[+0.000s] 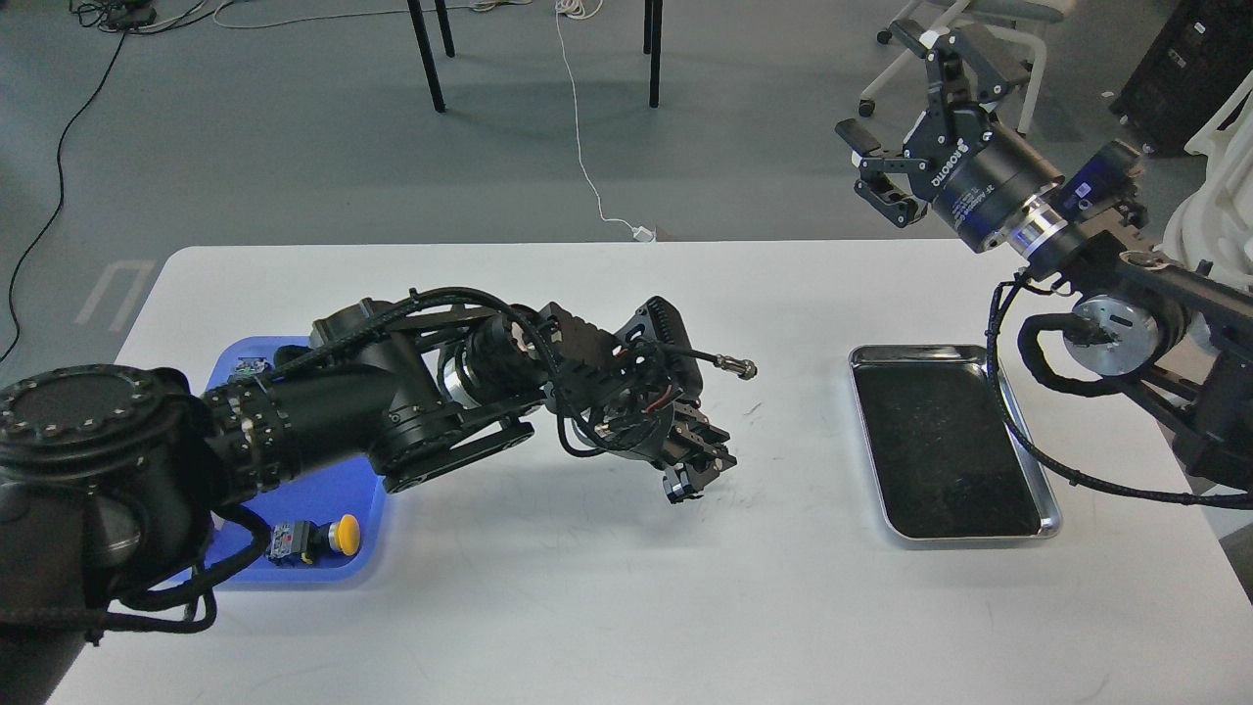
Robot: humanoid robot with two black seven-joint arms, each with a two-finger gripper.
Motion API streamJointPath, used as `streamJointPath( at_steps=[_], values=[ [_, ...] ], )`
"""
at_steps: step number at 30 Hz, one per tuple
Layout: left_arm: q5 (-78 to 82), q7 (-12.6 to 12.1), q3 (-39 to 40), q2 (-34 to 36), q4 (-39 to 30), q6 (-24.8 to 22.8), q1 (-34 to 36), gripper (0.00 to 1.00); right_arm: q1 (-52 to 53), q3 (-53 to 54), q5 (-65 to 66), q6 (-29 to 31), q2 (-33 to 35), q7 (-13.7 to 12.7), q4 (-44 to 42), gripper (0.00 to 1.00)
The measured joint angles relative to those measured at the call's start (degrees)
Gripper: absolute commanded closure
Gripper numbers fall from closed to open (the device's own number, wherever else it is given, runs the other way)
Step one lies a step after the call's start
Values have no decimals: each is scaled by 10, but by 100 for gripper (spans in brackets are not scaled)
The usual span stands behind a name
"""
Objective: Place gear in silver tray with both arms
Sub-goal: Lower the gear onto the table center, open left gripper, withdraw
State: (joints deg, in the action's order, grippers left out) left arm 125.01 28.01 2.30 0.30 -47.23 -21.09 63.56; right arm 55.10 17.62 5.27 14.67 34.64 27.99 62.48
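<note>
The silver tray point(1047, 504) lies empty on the right side of the white table. The gear is hidden; my left arm covers most of the blue tray point(364, 514). My left gripper point(697, 472) hangs low over the table's middle, left of the silver tray. Its dark fingers look shut, with nothing seen between them. My right gripper point(876, 83) is open and empty, raised high beyond the table's far edge, above and behind the silver tray.
A switch with a yellow button point(343, 534) shows at the blue tray's near right corner. A cable plug point(739, 368) sticks out from my left wrist. Chair legs point(427, 49) and an office chair point(1018, 59) stand on the floor behind the table.
</note>
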Motion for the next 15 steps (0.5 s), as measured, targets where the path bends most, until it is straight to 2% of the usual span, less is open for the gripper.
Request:
streamJointPath(
  at_steps=[6, 15],
  values=[
    [0, 0, -20, -3, 49, 3, 0, 87, -2, -5, 0, 0, 5, 0, 0, 1],
    [0, 0, -28, -3, 41, 4, -4, 87, -5, -6, 1, 0, 5, 0, -5, 1]
  ],
)
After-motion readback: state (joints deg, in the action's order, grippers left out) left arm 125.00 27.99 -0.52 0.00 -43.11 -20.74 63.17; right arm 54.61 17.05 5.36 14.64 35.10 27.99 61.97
